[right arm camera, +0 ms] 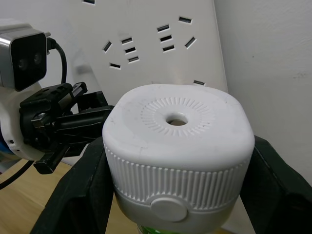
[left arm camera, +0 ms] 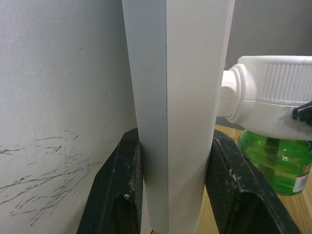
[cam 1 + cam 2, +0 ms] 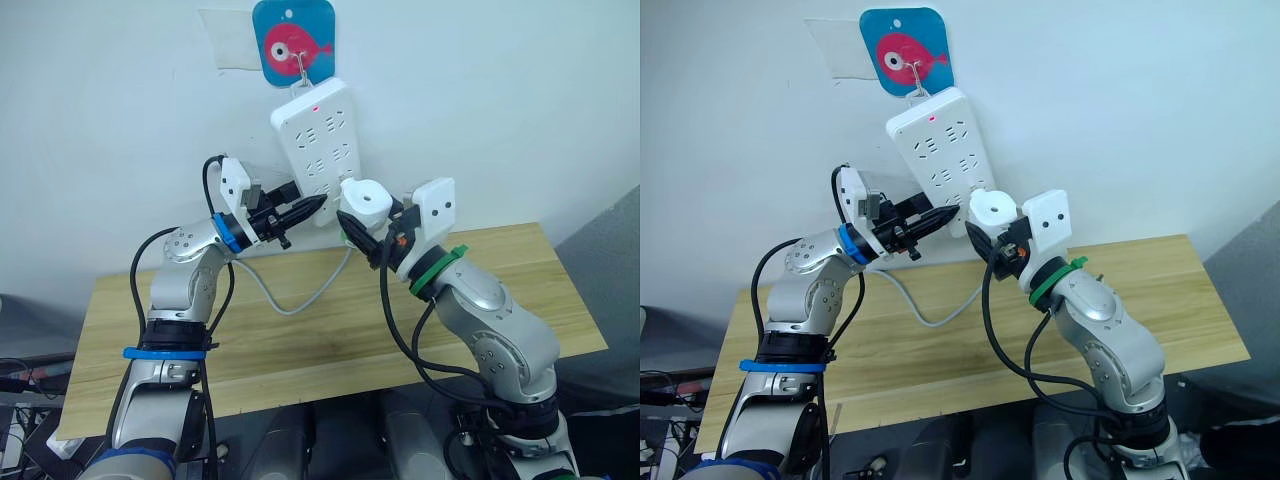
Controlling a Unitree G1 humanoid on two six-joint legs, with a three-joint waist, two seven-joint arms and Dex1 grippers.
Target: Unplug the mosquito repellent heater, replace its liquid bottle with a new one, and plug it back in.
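We steady the power strip [image 3: 318,150] while gripping the mosquito repellent heater [image 1: 178,151].
Left end effector [image 2: 170,185] pinches the strip's edge; right end effector [image 1: 175,195] clamps the heater's ribbed sides, which we judge light, rigid, slippery.

Your mosquito repellent heater [image 1: 178,146] is a white rounded plastic unit. Its top carries a ring of fine radial grooves around a small round vent hole, the side wall is ribbed, and a round button sits low on the front. A green liquid bottle [image 2: 280,163] is fitted under it. In the left wrist view you see a short white neck on the heater's side meeting the face of the power strip [image 3: 318,140] near its lower end. The right end effector [image 3: 362,232] clasps the heater on both sides, holding it upright, above the table [image 3: 300,340].
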